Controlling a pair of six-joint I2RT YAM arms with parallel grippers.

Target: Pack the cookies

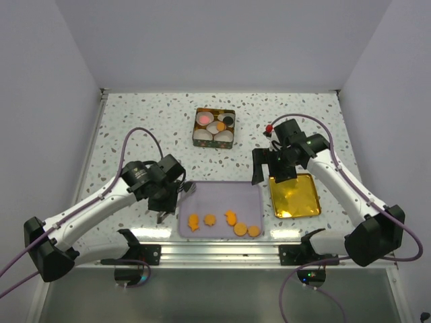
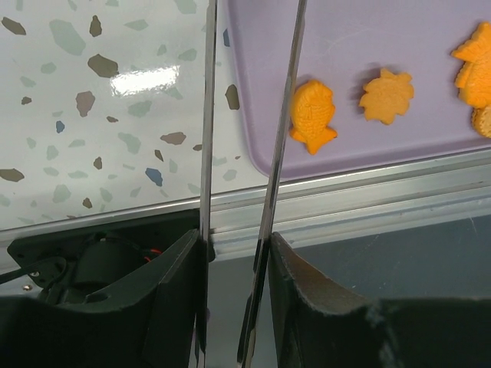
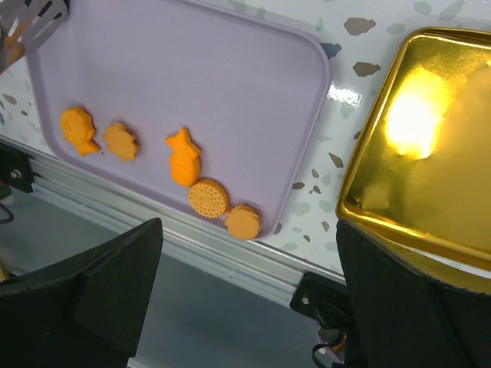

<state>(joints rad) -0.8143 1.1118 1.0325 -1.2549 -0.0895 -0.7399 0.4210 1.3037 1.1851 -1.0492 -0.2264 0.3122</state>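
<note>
On the speckled table [image 1: 135, 121], near its front edge, a pale purple tray [image 1: 222, 195] with five orange cookies [image 1: 230, 217] in a loose row along the near side. From left to right in the top view: a fish shape [image 2: 312, 115], a star-like shape [image 2: 387, 95], a second fish-like shape [image 3: 184, 157], then a ridged round [image 3: 208, 198] and a plain round [image 3: 243, 221], the last two touching each other and close to the near rim.

Farther back on the table, well apart from the tray, a small square box [image 1: 215, 110] with white paper cups [image 1: 220, 138] inside. Among the cups a pink cookie [image 1: 203, 119], a black cookie [image 1: 228, 120] and one more orange piece [image 1: 220, 126].

Just to the right of the tray, not touching it, a shiny gold lid [image 1: 294, 195] lying flat.

Left claw [image 2: 236, 253] raised beside the near left corner of the tray, closed upon thin metal tongs [image 2: 206, 153], with one blade pressed against each finger. Left blade over the bare table, right blade crossing the left rim of the tray, close to the fish shape but apart from it. Tips of the tongs outside the wrist view, so impossible to say whether touching anything.

Right claw [image 1: 269, 171] above the gap between tray and gold lid, fingers spread wide, nothing between them.
</note>
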